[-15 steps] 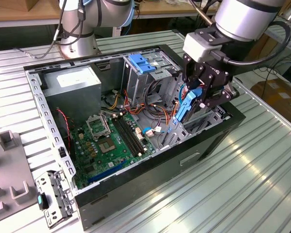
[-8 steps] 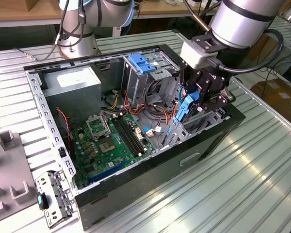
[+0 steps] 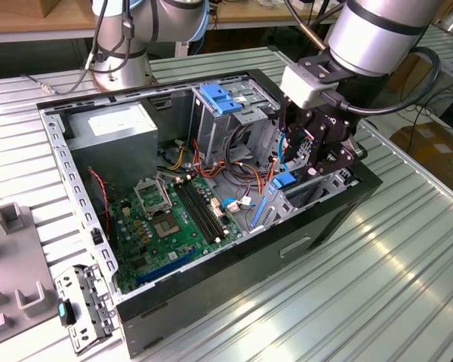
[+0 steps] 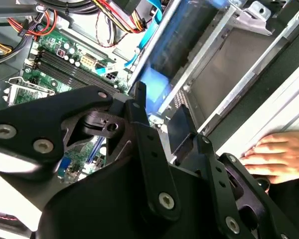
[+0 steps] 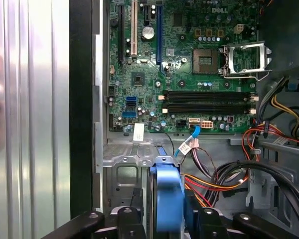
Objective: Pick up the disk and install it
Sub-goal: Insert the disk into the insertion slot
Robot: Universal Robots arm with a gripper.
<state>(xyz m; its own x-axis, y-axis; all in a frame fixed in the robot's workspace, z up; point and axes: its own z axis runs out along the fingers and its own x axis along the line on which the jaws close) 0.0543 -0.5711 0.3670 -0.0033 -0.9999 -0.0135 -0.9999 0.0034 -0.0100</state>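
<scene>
My claw point(image 5: 168, 215) is opening on the disk point(image 5: 168, 186), releasing it at its blue-railed edge. It sits low inside the open computer case point(image 3: 57, 158), at the metal drive bay point(image 4: 224, 64). I judge this the install step, and seating the disk calls for keeping the rails square to the bay.

We have exterior view high, angled down on whole case point(image 3: 181, 302); both wrist views close inside, sharing motherboard point(image 5: 189, 74).

In the case point(image 3: 58, 154), the disk point(image 5: 168, 191) in the bay point(image 5: 168, 218) stands to the exterior view's right of the motherboard point(image 3: 170, 222).
</scene>
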